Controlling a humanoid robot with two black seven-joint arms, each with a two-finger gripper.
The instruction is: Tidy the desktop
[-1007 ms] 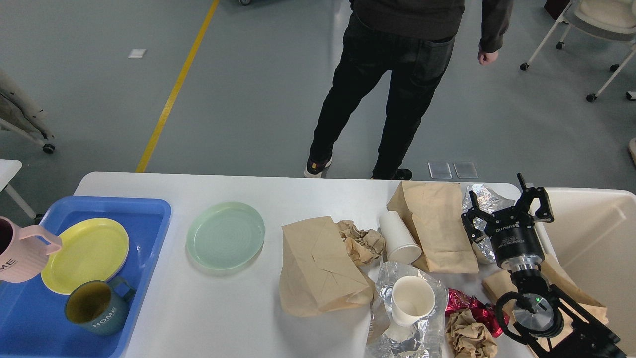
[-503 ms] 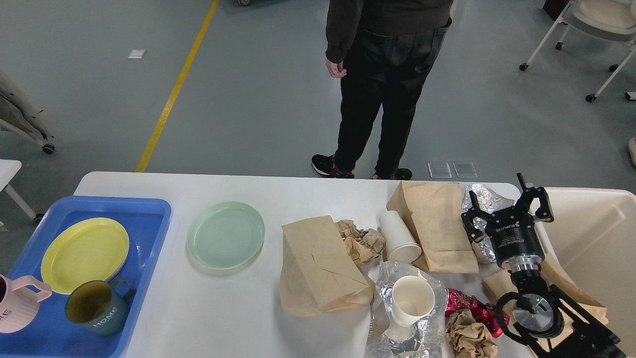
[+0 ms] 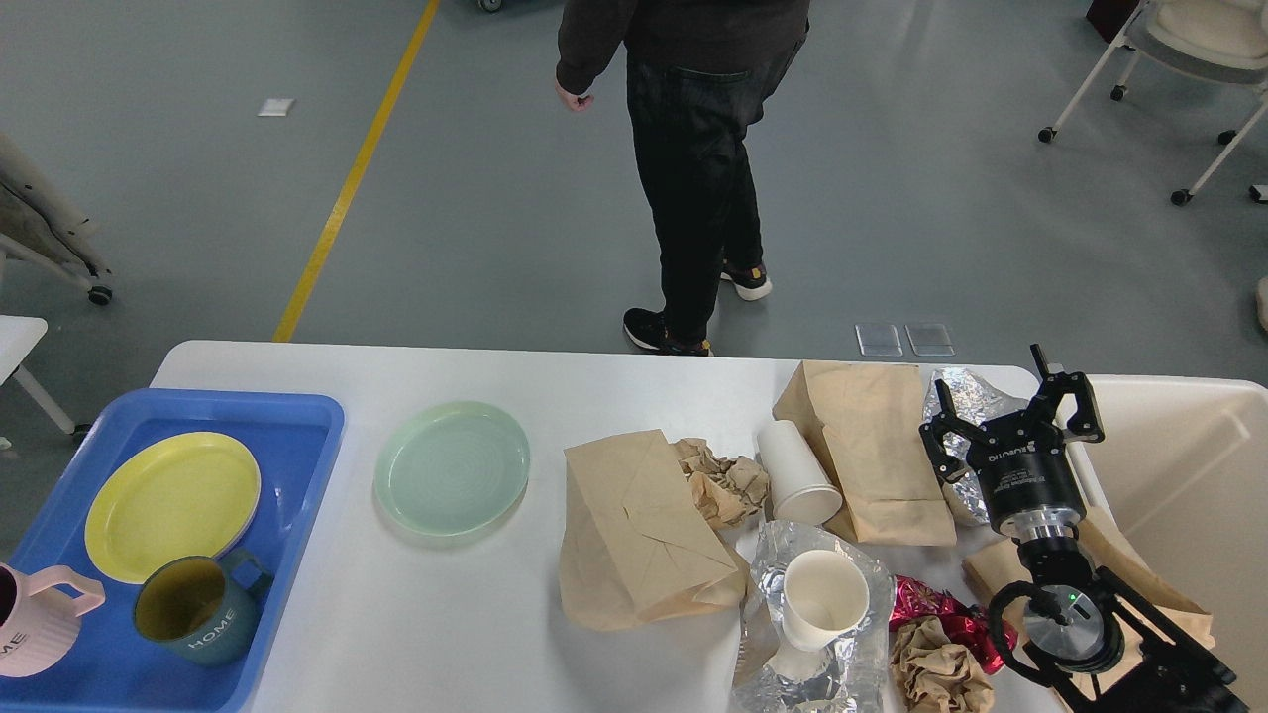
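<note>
The white desktop [image 3: 446,614] holds a pale green plate [image 3: 452,467], a brown paper bag [image 3: 634,530], crumpled brown paper [image 3: 723,485], a paper cup lying on its side [image 3: 797,475], a second bag [image 3: 867,451], and an upright paper cup [image 3: 824,599] on crinkled foil [image 3: 792,673]. A red wrapper [image 3: 931,604] and another paper wad [image 3: 936,673] lie at the front right. My right gripper [image 3: 1010,411] is open and empty above foil [image 3: 966,396] at the right end. My left gripper is out of view.
A blue tray [image 3: 297,406] at the left holds a yellow plate [image 3: 170,505], a teal mug [image 3: 193,619] and a pink mug [image 3: 35,634]. A beige bin [image 3: 1189,465] stands beside the right edge. A person [image 3: 693,149] stands behind the table.
The pink mug has gone down and left into the blue tray's front corner. The person has walked to the left. My right arm has not moved.
</note>
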